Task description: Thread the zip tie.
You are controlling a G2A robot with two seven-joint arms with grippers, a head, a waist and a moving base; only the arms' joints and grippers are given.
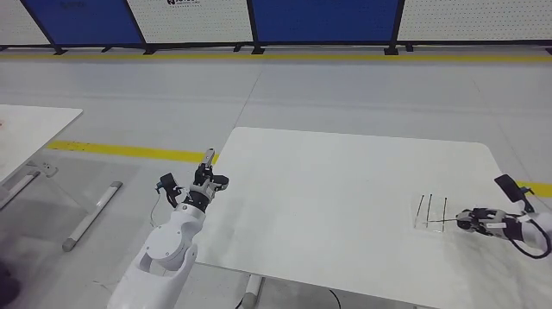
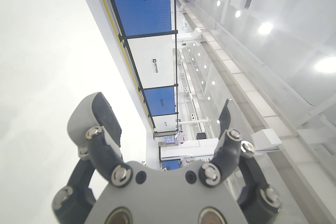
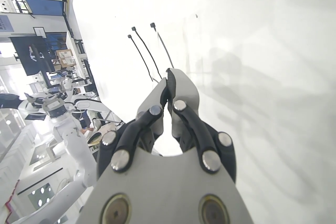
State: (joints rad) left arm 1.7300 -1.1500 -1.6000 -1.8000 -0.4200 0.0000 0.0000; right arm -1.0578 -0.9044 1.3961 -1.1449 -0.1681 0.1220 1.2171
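Held above the white tabletop (image 1: 345, 197) near its right edge, the zip tie (image 3: 163, 47) runs head-first away from the right gripper (image 3: 167, 75). The right jaws are closed, pinching the tie's tail end between their tips. Three further zip ties (image 3: 141, 57) lie below it on the tabletop, clear of the jaws. The left gripper (image 2: 165, 114) stands well apart at the tabletop's opposite edge, angled upward, its jaws spread wide and holding nothing.

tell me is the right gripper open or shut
Shut: the right gripper has its pads pressed together on the end of one zip tie.
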